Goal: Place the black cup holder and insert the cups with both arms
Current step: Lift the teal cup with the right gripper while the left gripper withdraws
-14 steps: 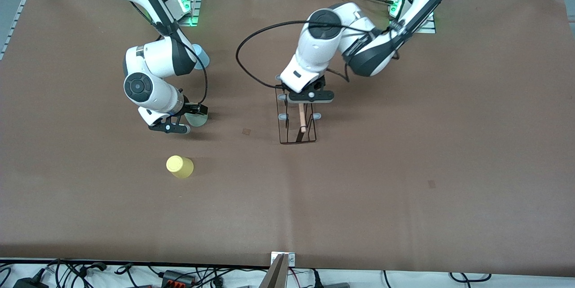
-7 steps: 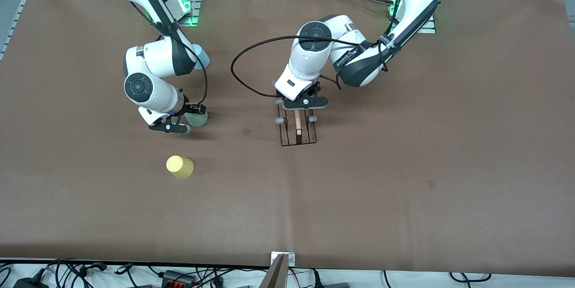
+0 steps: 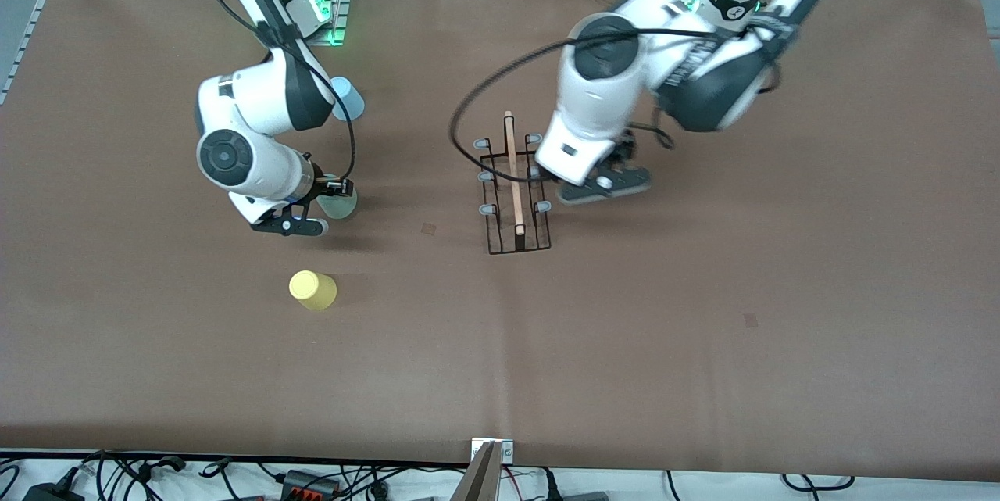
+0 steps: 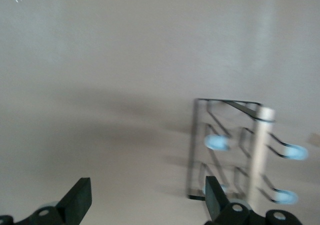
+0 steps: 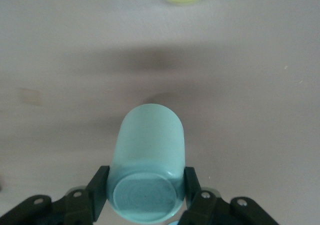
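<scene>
The black cup holder (image 3: 513, 195) stood upright on the brown table (image 3: 703, 345), just above the frame's centre. My left gripper (image 3: 605, 184) hung beside it, fingers spread wide and empty. At centre-left my right gripper (image 3: 312, 208) clamped the mint cup (image 3: 337, 204). The yellow cup (image 3: 312, 289) stood lower; the blue cup (image 3: 347, 98) higher, near my right arm.

A brown-covered table (image 3: 703, 345) carries the black cup holder (image 3: 512, 204) upright near its middle. Toward the right arm's end, a yellow cup (image 3: 312, 289) stands nearest the front camera, a light blue cup (image 3: 348, 98) farthest, and a mint green cup (image 3: 339, 204) between them.
</scene>
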`<state>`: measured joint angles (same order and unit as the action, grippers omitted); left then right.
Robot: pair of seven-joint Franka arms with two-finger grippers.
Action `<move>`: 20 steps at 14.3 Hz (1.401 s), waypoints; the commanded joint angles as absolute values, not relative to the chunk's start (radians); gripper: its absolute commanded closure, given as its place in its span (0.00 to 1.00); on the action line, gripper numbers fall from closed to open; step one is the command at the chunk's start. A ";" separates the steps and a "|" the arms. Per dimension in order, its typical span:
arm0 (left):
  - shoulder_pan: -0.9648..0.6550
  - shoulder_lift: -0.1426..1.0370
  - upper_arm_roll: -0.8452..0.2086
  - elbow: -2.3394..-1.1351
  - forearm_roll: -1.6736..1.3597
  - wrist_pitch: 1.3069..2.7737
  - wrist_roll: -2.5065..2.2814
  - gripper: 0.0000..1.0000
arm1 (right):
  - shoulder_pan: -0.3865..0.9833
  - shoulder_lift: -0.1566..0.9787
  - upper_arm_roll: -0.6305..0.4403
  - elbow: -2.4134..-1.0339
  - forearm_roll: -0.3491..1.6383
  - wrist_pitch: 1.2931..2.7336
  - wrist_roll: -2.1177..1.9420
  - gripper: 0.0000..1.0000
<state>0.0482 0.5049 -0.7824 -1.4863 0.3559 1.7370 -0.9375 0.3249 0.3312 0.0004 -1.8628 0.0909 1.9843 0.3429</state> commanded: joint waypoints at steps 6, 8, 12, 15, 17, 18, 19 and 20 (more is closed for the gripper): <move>0.192 0.460 -0.813 -1.502 0.367 1.671 -0.685 0.00 | 0.543 0.342 0.003 -1.643 0.106 1.849 0.443 0.64; 0.186 0.421 -0.741 -1.516 0.353 1.675 -0.545 0.00 | 0.619 0.342 0.003 -1.611 0.107 1.835 0.536 0.64; 0.117 0.315 -0.517 -1.552 0.221 1.675 -0.350 0.00 | 0.695 0.373 0.002 -1.586 0.251 1.842 0.615 0.64; 0.075 0.264 -0.337 -1.566 0.157 1.674 -0.223 0.00 | 0.712 0.403 0.003 -1.585 0.259 1.847 0.634 0.64; 0.029 0.242 -0.182 -1.566 0.053 1.677 -0.148 0.00 | 0.727 0.422 0.003 -1.585 0.265 1.856 0.637 0.64; -0.026 0.220 -0.094 -1.566 0.046 1.672 -0.124 0.00 | 0.729 0.426 0.003 -1.585 0.267 1.861 0.638 0.64; -0.070 0.198 -0.022 -1.565 0.046 1.663 -0.109 0.00 | 0.735 0.428 0.003 -1.583 0.267 1.861 0.647 0.64; -0.086 0.172 0.021 -1.560 0.046 1.640 -0.091 0.00 | 0.736 0.429 0.003 -1.574 0.267 1.861 0.666 0.64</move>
<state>-0.0118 0.2532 -0.0852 -1.5278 0.0681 1.6695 -0.1297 0.7190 0.4172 0.0115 -1.6145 0.2514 1.8708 0.6287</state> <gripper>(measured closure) 0.000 0.352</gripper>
